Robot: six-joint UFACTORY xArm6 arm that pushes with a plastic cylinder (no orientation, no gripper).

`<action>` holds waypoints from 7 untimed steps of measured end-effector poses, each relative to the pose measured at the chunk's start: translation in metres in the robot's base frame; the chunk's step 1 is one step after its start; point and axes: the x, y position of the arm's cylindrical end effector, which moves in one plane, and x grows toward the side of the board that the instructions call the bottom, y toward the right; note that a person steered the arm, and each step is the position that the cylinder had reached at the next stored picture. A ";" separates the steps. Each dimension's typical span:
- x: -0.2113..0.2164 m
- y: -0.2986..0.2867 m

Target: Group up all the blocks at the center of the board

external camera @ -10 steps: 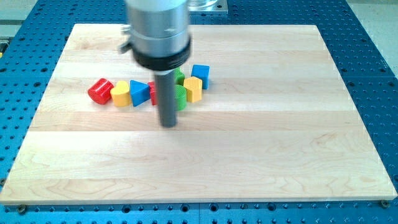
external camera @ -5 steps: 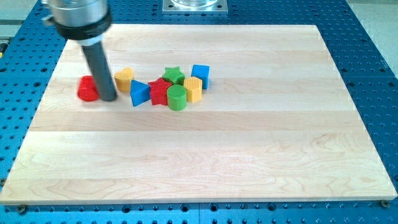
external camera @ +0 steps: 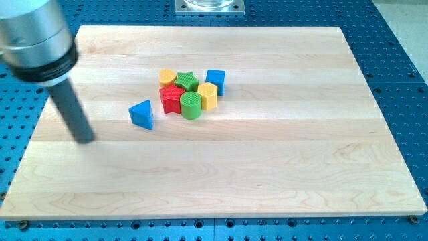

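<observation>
My tip (external camera: 84,140) rests on the board near its left edge, well left of every block. The nearest block is a blue triangle (external camera: 141,114), alone to the right of the tip. Further right is a tight cluster: a yellow block (external camera: 167,77), a green star (external camera: 187,82), a blue cube (external camera: 215,81), a red star (external camera: 172,99), a green cylinder (external camera: 191,105) and a yellow hexagon (external camera: 207,96). No red cylinder shows in this view; the rod and arm cover part of the board's left side.
The wooden board (external camera: 281,167) lies on a blue perforated table (external camera: 401,60). A grey metal mount (external camera: 209,6) sits at the view's top edge.
The rod moved left and down, away from the blocks. The yellow block now sits at the cluster's top left, the blue triangle has shifted down-left, and the red cylinder no longer shows.
</observation>
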 end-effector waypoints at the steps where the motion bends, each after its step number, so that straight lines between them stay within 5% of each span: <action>1: 0.018 0.060; 3: -0.067 0.112; 7: -0.067 0.130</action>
